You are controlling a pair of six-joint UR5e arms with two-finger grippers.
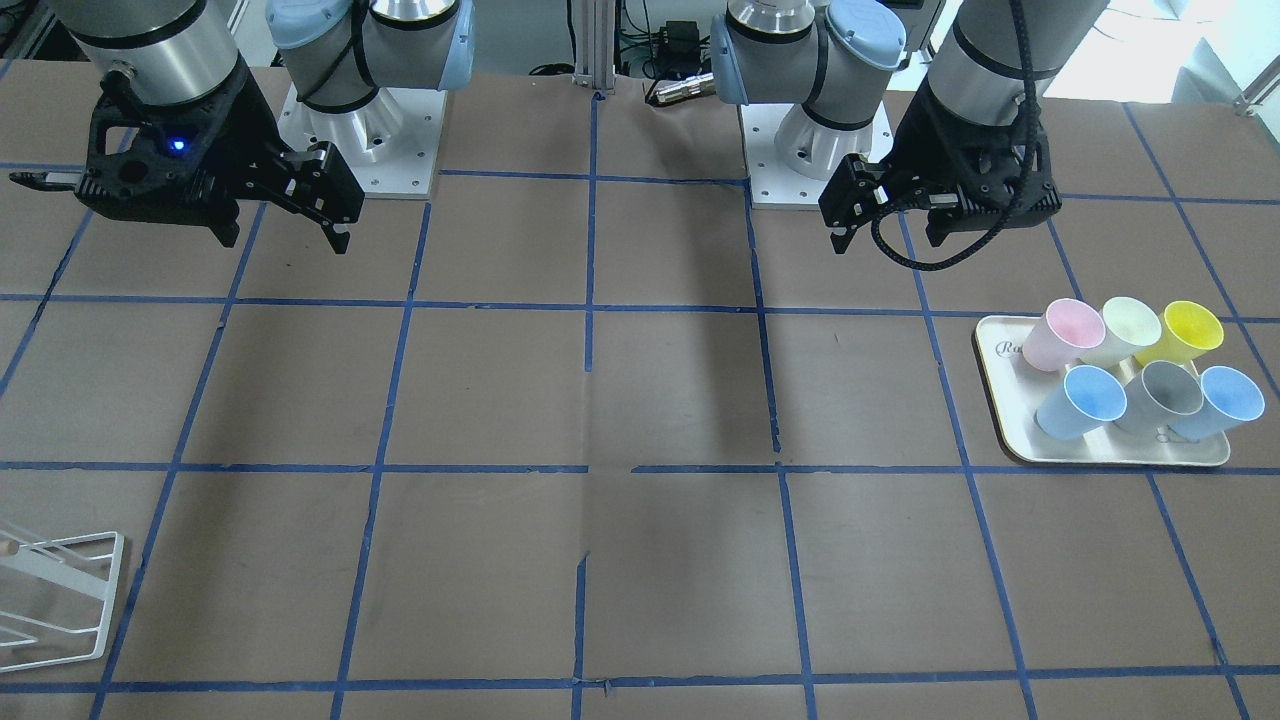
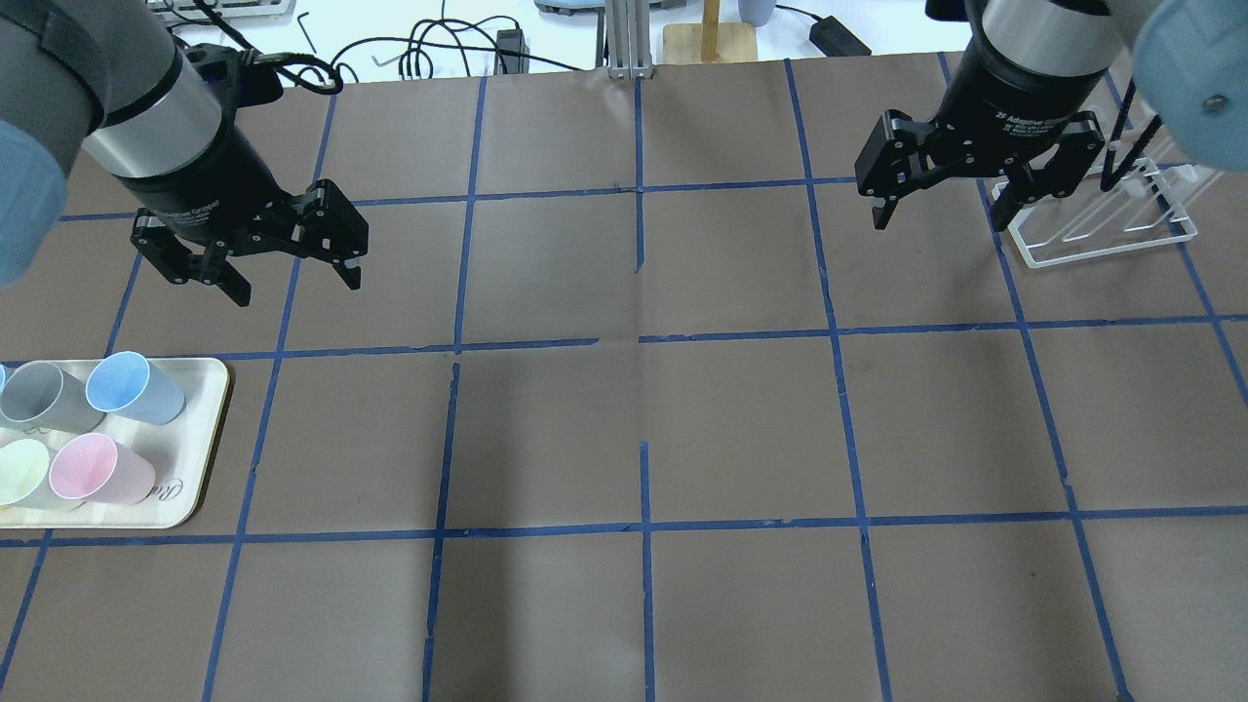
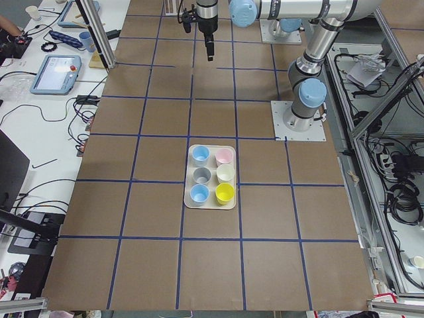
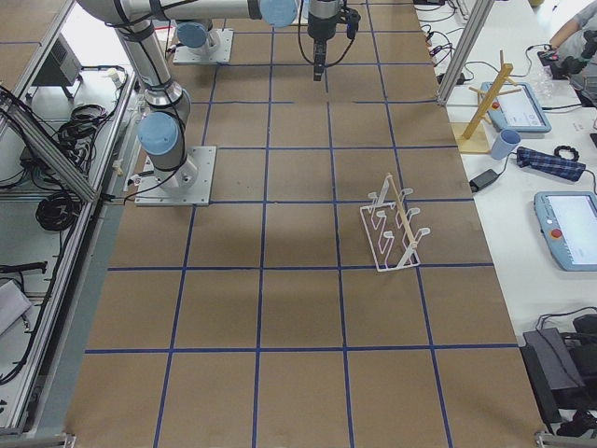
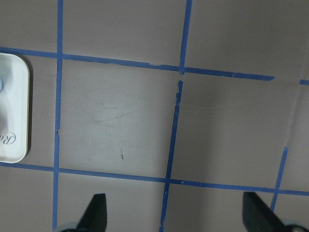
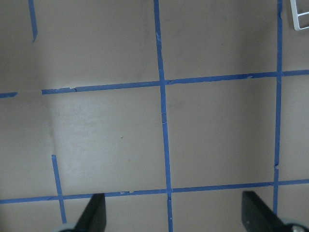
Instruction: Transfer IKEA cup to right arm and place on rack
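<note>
White wire bars of the rack [image 1: 58, 598] sit closest, at the near left corner of the front-facing view, partly cut by the frame. At the right, a cream tray [image 1: 1003, 395] carries six cups, mouths up, in two rows of three. Its near row holds the pale blue IKEA cup [image 1: 1082, 400] at the left end, a grey cup [image 1: 1160, 393] in the middle and a second blue cup [image 1: 1222, 402] just like it at the right end; the two blues cannot be told apart. Behind them stand a pink cup [image 1: 1062, 338], a pale green cup [image 1: 1125, 328] and a yellow cup [image 1: 1188, 332]. Both hands hang above the far side of the desk [image 1: 600, 400], well apart from each other. The right hand [image 1: 285, 238] is on the left. The left hand [image 1: 886, 240], on the right, has a looped black cable [image 1: 920, 262]. Each is empty.

Overhead, the left hand hangs over bare desk beyond the tray, fingers spread wide. The right hand, equally wide, hangs by the left end of the rack at the far right.

From the left end, the tray and its cups lie about midway along the desk.

From the right end, the rack stands upright toward the right side of the desk.

In the left wrist view, two dark fingertips [image 5: 96, 212] sit far apart at the bottom, with a tray corner at the left edge.

In the right wrist view, the fingertips [image 6: 94, 212] are as wide, with a rack corner at the top right.
</note>
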